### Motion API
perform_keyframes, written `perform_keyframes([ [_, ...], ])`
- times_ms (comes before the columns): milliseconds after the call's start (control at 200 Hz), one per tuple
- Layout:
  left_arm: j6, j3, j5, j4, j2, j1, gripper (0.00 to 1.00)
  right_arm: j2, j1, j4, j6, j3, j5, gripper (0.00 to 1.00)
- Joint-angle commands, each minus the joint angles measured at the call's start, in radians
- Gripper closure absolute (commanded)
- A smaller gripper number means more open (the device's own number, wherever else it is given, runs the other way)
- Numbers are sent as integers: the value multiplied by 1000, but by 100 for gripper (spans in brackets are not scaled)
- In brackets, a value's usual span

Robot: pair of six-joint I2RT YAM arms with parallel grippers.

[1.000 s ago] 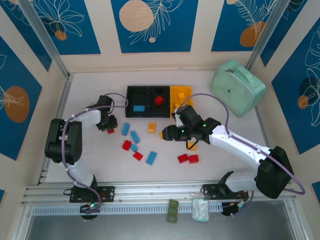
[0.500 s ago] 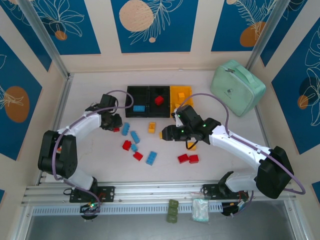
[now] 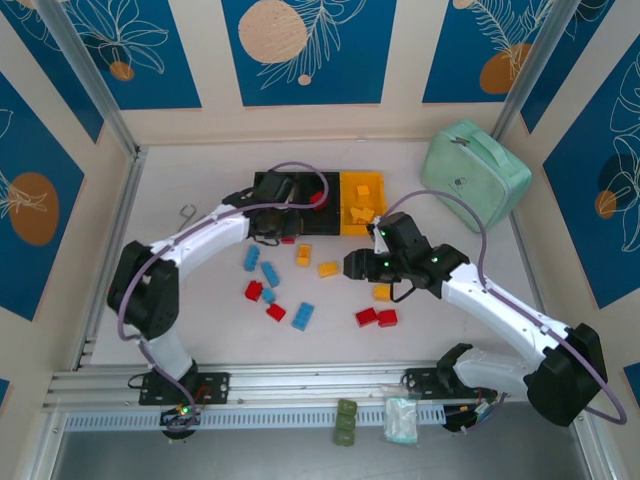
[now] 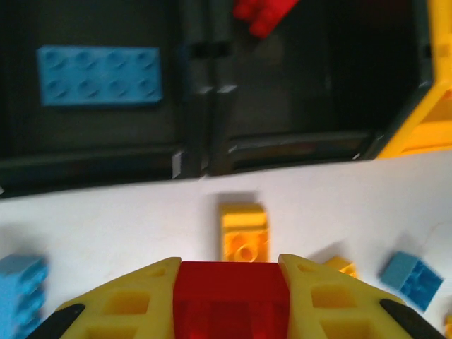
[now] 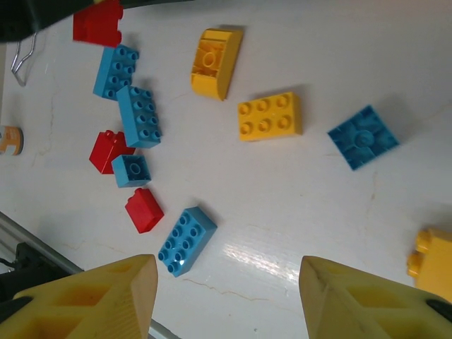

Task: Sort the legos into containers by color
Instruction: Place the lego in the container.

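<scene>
Left arm swung across to containers (image 3: pixel 300 175), stretched long. Left gripper (image 3: pixel 280 232) at their near rim, yellow fingers (image 4: pixel 134 314) clamped on red brick (image 4: pixel 231 296). Right arm bent, shifted slightly right. Right gripper (image 5: pixel 226 289) jaws apart, nothing between; yellow brick (image 3: pixel 328 268) lies free near side of containers. Legos (image 5: pixel 139 116): glossy studded plastic, loose on scuffed white table (image 3: pixel 200 320) near side of containers. Blue slab (image 4: pixel 99 75) in left black bin, red piece (image 4: pixel 265 14) in middle bin.
</scene>
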Motion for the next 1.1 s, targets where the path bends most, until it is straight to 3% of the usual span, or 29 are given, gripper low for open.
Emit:
perform_keyframes([
  [0,-6,124,-16,-60,93,-29,76,-60,-26,-41,22,-37,-1,44],
  [350,5,449,-81,-155,359,-47,75,-149,-100,-71,28,-93,-26,44],
  [655,26,613,-118,-206,488,-49,72,-158,-126,-77,22,-102,-40,44],
  [745,30,633,-125,-213,502,-50,67,-158,-128,-77,23,-104,-42,43],
  [935,34,647,-121,-219,497,-51,47,-168,-129,-78,30,-113,-39,43],
  [1095,41,644,-120,-226,462,-59,45,-166,-129,-78,32,-110,-38,43],
])
